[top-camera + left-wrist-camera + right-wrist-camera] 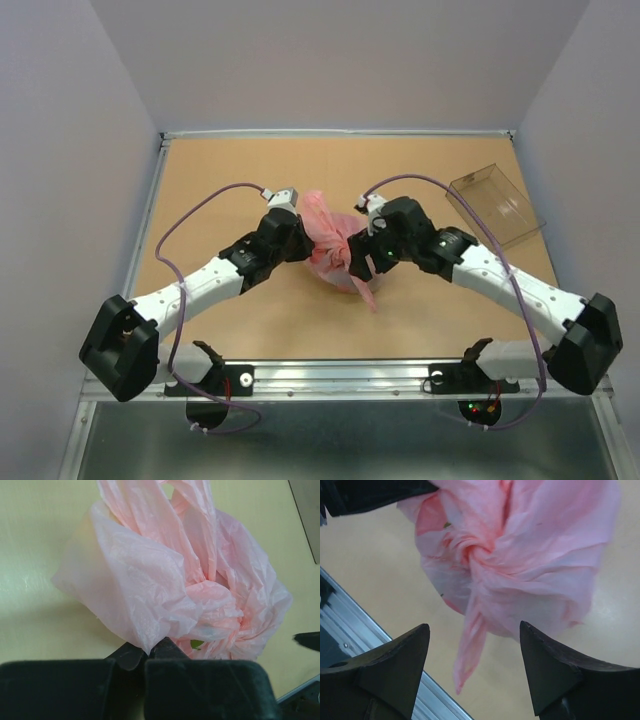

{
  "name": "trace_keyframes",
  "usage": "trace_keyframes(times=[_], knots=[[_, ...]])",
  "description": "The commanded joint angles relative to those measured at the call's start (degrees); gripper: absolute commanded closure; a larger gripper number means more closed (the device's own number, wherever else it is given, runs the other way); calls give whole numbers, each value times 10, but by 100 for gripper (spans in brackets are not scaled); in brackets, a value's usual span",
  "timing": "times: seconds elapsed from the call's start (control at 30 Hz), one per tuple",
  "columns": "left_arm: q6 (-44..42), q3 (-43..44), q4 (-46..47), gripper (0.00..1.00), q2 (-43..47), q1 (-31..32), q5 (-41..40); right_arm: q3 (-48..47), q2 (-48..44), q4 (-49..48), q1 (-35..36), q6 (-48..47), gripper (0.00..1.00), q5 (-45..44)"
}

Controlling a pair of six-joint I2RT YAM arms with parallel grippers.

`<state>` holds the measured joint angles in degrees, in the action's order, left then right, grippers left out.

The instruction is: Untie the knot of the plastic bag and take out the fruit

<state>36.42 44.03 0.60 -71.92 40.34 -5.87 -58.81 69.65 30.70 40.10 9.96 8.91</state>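
The pink plastic bag sits mid-table between both arms. Its knot is a twisted bunch with a long loose ear hanging toward the table's near edge. The knot also shows in the left wrist view. My left gripper is shut on a fold of the bag at its left side. My right gripper is open, its fingers on either side of the loose ear without touching it. Of the fruit, only a speck of green shows through the plastic.
A clear rigid box lies at the back right of the table. A metal rail runs along the near edge. The right arm's tip shows at the right of the left wrist view.
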Motion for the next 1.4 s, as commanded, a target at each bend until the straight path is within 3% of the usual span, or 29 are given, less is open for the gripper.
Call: trace_keyframes(times=[0.0,0.2,0.67,0.77,0.87,0.9,1.0,1.2,1.37], knots=[[-40,26,-17,100,-1,-3,-18,-41,56,-42,34,-46,23,-85],[-42,15,-15,100,4,-3,11,-61,137,-88,45,-70,24,-154],[-42,-4,-20,100,22,-3,13,-126,202,-91,48,-60,35,-169],[-43,-6,-20,100,26,-3,4,-114,221,-95,48,-52,43,-173],[-38,-11,-28,100,30,-8,-10,-104,220,-98,48,-47,67,-189],[-36,-15,-31,100,31,-15,-14,-102,217,-98,48,-46,84,-197],[-27,-31,-44,100,35,-58,-24,-99,190,-97,46,-55,99,-243],[-11,-68,-45,100,41,-209,7,-84,108,-95,-25,-45,99,-295],[-14,-39,-27,100,4,-281,32,-48,49,-86,-127,46,99,-224]])
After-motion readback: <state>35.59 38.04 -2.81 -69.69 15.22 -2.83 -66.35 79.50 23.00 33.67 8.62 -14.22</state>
